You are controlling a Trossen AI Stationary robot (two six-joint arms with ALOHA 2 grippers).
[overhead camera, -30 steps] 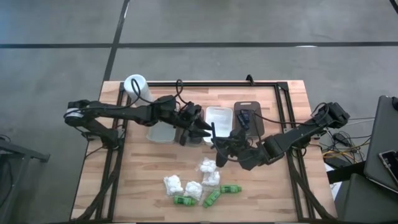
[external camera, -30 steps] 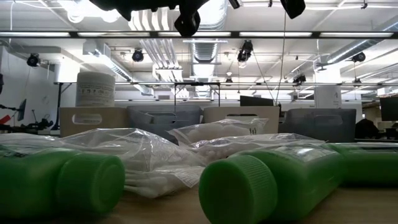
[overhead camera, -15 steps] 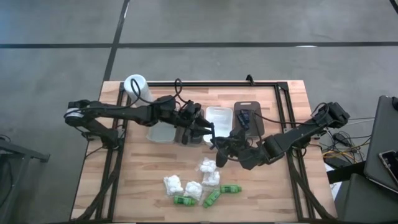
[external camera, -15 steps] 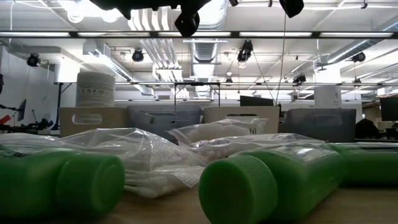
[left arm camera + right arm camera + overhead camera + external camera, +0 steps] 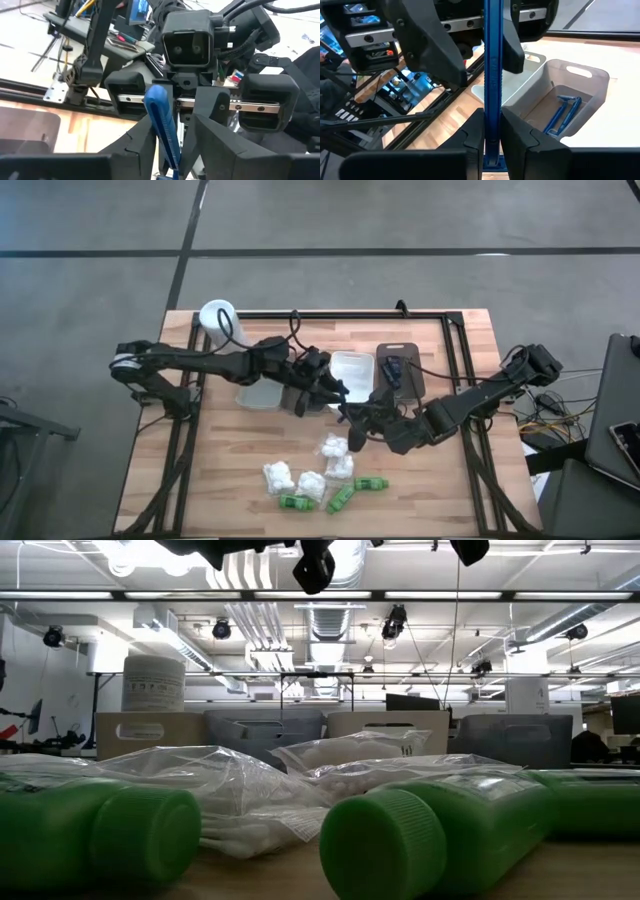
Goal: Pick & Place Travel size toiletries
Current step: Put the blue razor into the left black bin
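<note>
Razor (image 5: 492, 75) — a thin blue one — is seen clamped upright between the fingers of the right gripper (image 5: 491, 135), its handle rising straight out of the narrow gap. The left gripper (image 5: 172, 145) is met nose to nose over the middle of the table (image 5: 230, 480); the same blue razor stands between its dark fingers (image 5: 215, 125), though it cannot be told whether they press on it. From above, the left arm (image 5: 200, 362) is stretched low from the table's left edge towards the centre, while the right arm (image 5: 470, 402) is reached in from the right edge with its elbow bent, both wrists being brought together just in front of the row of trays. Two more blue razors (image 5: 562, 112) are found lying in a dark grey tray (image 5: 580, 80) beside the meeting point. Near the front edge — well apart from both grippers — the white puffs (image 5: 337, 465) in clear bags and the green bottles (image 5: 340, 498) are left lying on their sides in a loose cluster. A tall white cylinder (image 5: 217, 318) is stood at the back left corner.
</note>
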